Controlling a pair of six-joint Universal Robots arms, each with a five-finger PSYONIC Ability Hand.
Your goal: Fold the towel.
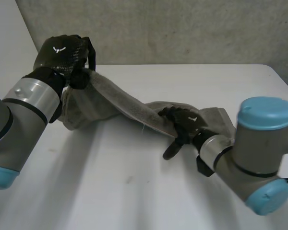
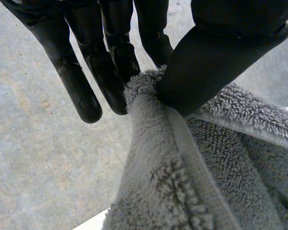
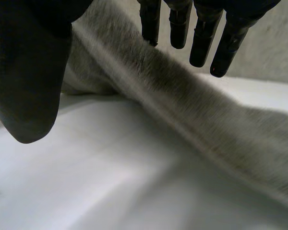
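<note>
A grey towel (image 1: 110, 103) stretches across the white table (image 1: 134, 191) from back left to right. My left hand (image 1: 67, 55) is raised at the back left and pinches a towel corner (image 2: 144, 88) between its thumb (image 2: 206, 62) and fingers (image 2: 110, 72); the cloth hangs from it. The towel's other end (image 1: 216, 120) lies on the table under my right arm. My right hand (image 1: 182, 127) sits over the towel's front edge near the middle, fingers (image 3: 201, 33) straight and spread, thumb (image 3: 29, 81) apart from the cloth (image 3: 182, 110).
A grey wall (image 1: 182, 28) runs behind the table's far edge. Bare table lies in front of the towel and to the right rear. Both arms (image 1: 24, 120) reach over the table's sides.
</note>
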